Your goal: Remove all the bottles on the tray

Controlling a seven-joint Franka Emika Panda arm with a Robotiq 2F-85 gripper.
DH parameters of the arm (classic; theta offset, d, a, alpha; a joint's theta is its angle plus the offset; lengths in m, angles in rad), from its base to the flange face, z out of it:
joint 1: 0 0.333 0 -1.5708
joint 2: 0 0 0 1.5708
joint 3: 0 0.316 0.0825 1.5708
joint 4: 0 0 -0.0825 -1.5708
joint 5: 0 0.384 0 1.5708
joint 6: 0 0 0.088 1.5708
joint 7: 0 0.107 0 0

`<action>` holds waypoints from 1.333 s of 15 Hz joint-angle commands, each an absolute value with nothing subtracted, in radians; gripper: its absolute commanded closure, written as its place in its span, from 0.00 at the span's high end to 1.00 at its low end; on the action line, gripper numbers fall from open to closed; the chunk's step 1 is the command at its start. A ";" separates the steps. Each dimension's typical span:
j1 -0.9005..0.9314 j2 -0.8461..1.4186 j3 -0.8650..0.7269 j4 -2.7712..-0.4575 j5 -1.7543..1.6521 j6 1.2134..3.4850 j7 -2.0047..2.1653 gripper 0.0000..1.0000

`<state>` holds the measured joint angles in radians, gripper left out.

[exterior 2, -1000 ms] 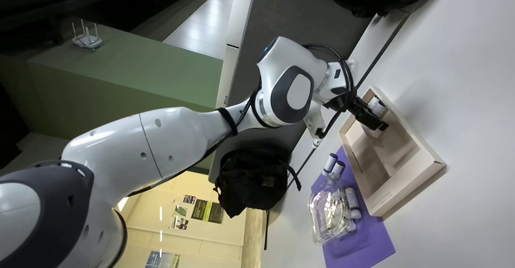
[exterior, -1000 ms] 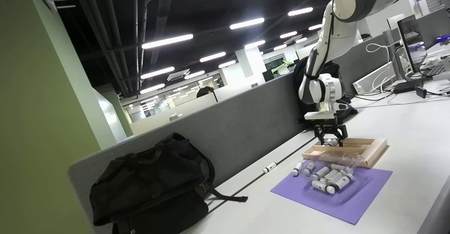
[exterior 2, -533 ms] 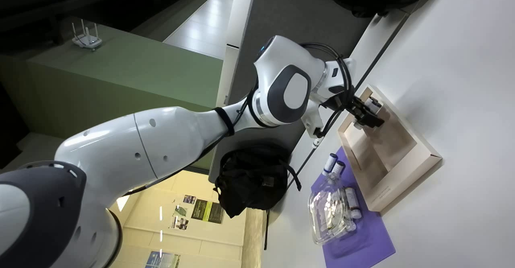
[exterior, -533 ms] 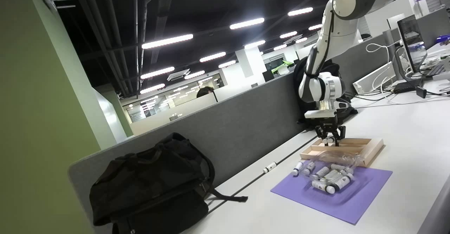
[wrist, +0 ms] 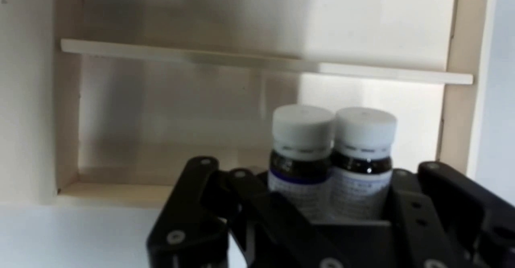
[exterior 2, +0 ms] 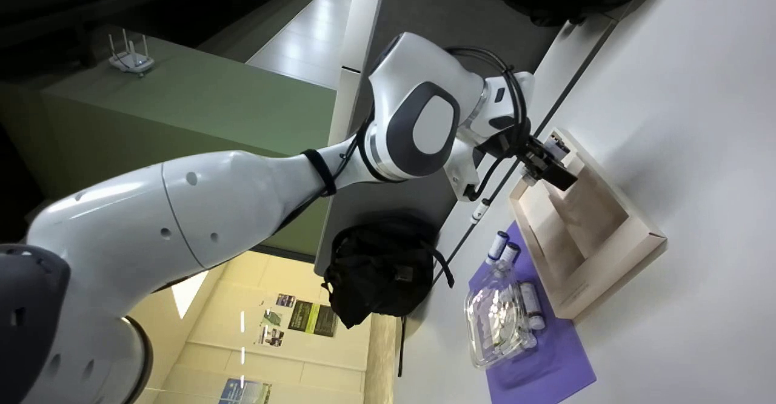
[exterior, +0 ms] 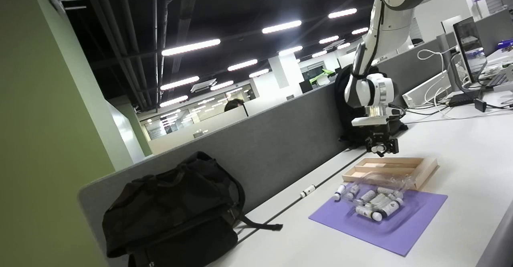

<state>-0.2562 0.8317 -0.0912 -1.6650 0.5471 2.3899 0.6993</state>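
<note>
Paired grasp above the wooden tray (exterior 2: 613,278). My gripper (wrist: 326,191) was clamped on two at once, the blue-banded bottle (wrist: 301,151) & its neighbor bottle (wrist: 364,151), side by side w/ flanks apparently touching. Both were over the tray's end, apart from its wood, lying roughly on their sides w/ white caps (wrist: 303,127) out beyond my fingers (wrist: 415,213). Further bottles (exterior: 389,208) lay on the purple mat (exterior: 404,239), some in or behind a clear container (exterior 2: 485,337) (couldn't tell which); a stray bottle (exterior: 308,191) lay on the desk (exterior: 320,243).

Handling (my est.): prob. light; bodies stiff, so extra squeeze would've gained little. Material n/k; the dark necks (wrist: 299,166) might've been glass, hence fragile. Labels (wrist: 358,195) prob. gave fair friction, smooth caps less, & caps could've turned. Round on round meant narrow contact: w/ uneven pressure, either could've rolled or shot out. Best hold was across the labelled bodies, approx. mid-length, below the caps, w/ pads square to both. A low release seemed wise, bc two could've rolled at once.
</note>
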 commanded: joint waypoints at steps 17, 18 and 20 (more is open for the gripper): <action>-0.344 0.871 -0.192 -1.702 0.645 2.395 0.650 0.56; -0.343 0.873 -0.193 -1.702 0.644 2.399 0.652 0.62; -0.342 0.873 -0.194 -1.700 0.641 2.396 0.656 0.73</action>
<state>-0.3531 0.8640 -0.1796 -1.7217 0.6335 2.4013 0.6226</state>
